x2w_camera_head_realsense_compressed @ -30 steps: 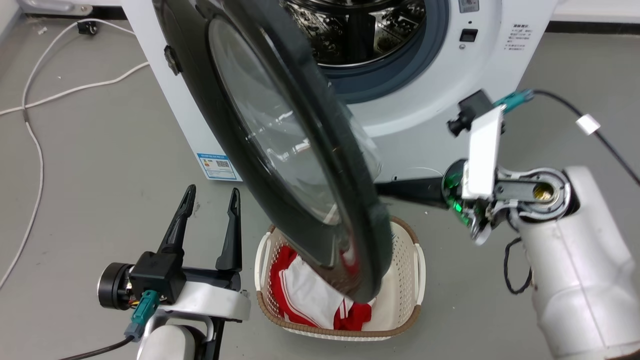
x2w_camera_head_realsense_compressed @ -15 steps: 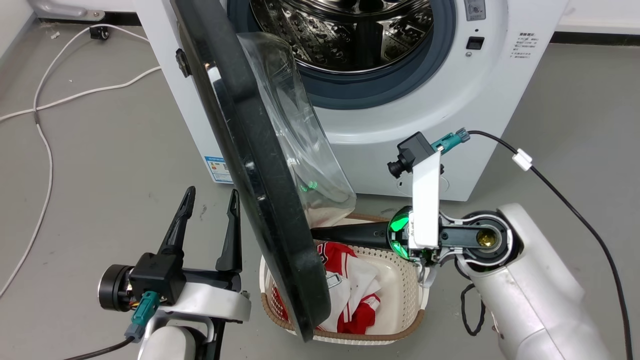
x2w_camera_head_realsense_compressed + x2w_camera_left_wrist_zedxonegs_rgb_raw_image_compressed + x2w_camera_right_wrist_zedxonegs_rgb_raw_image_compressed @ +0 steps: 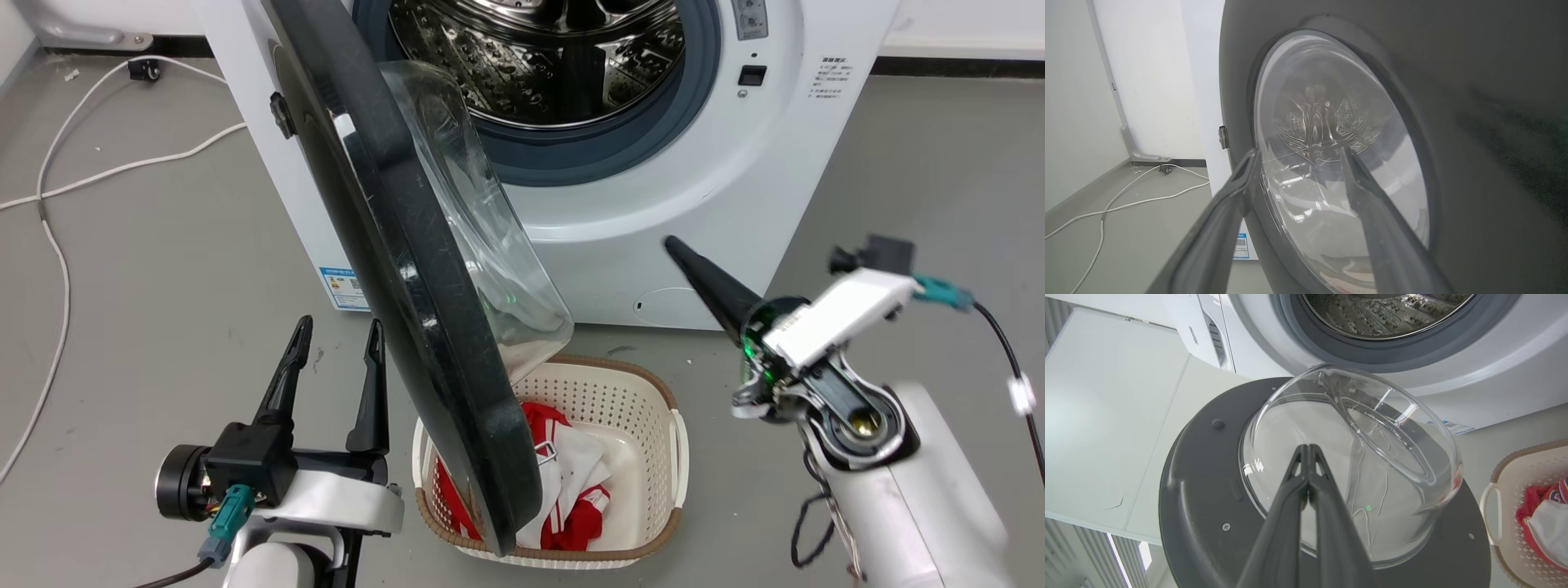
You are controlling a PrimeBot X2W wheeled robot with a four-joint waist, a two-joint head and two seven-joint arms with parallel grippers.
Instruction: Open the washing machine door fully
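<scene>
- Grey floor runs up to a white front-loading washing machine at the far side. A white cable trails along the left.
- Right gripper: its two long dark fingers are pressed together on nothing. It sits right of the door and apart from it. In its wrist view the fingertips aim at the clear domed glass bowl.
- Left gripper: fingers spread and empty, just left of the door's outer face. Whether it touches the door, I cannot tell.
- The large round glossy black washing machine door hangs from its left-side hinge, swung out near and roughly edge-on to the head view. Its lower edge is over a cream perforated laundry basket of red and white clothes.
- It looks about half open. To finish, I would press the closed right fingers on the black inner rim rather than the glass, then sweep left and far along the hinge arc.
- The left gripper likely stands in that path and should clear first.
- Right forearm rises from near right, wrist tipped so the fingers slant far-left. Left arm sits low at near left, fingers pointing far.
</scene>
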